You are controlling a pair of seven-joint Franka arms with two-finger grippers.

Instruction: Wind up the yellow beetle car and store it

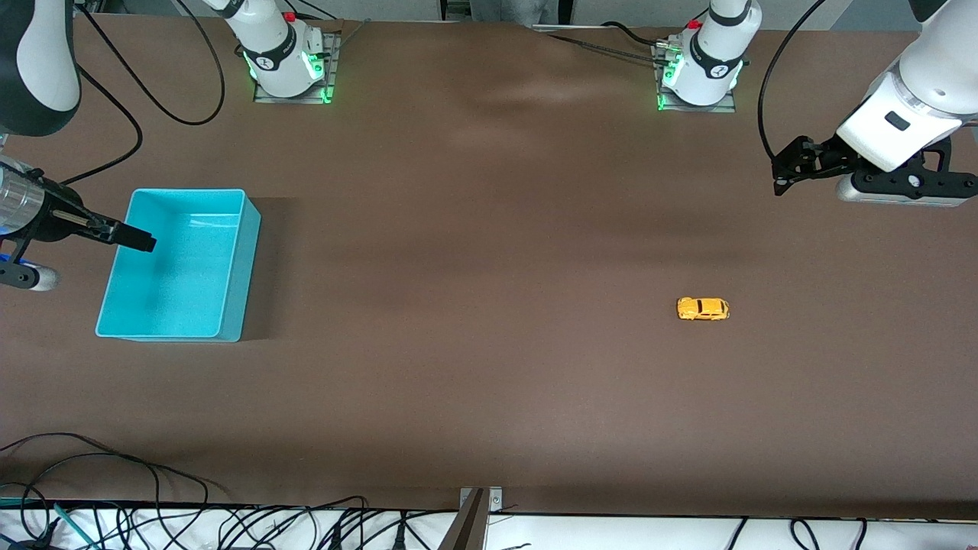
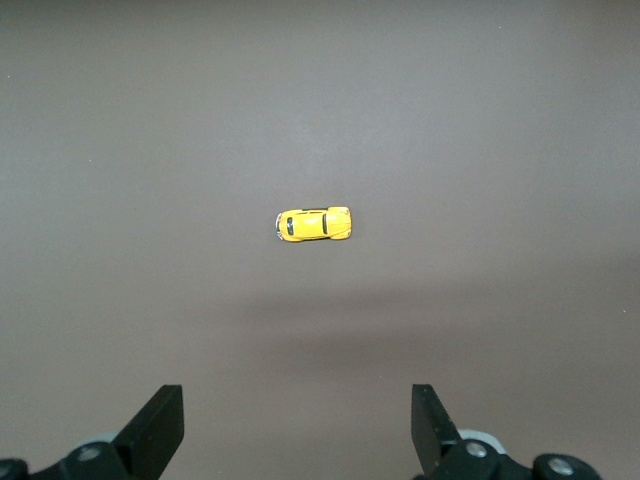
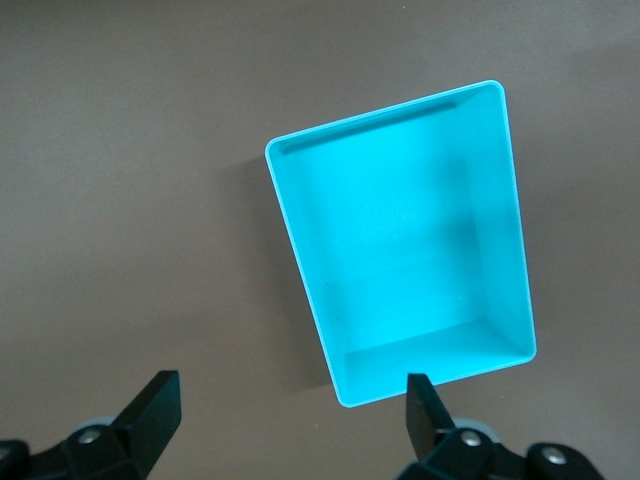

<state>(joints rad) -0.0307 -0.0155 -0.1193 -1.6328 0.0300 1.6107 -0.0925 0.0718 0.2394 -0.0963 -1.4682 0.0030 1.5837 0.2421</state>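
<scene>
- We see the left hand (image 1: 779, 172) up in the air over the bench (image 1: 489, 367) at the left arm's end, its fingers (image 2: 160, 425) spread wide and holding nothing
- The yellow beetle car (image 1: 703, 308) sits on its wheels on the bare bench, well apart from that hand and nearer to the front camera than the spot the hand is over; in the left wrist view it shows ahead of the spread fingertips
- The right hand (image 1: 141, 241) hangs over the rim of the turquoise bin (image 1: 229, 305) at the right arm's end, fingers likewise spread and empty
- We find the bin well apart from the car
</scene>
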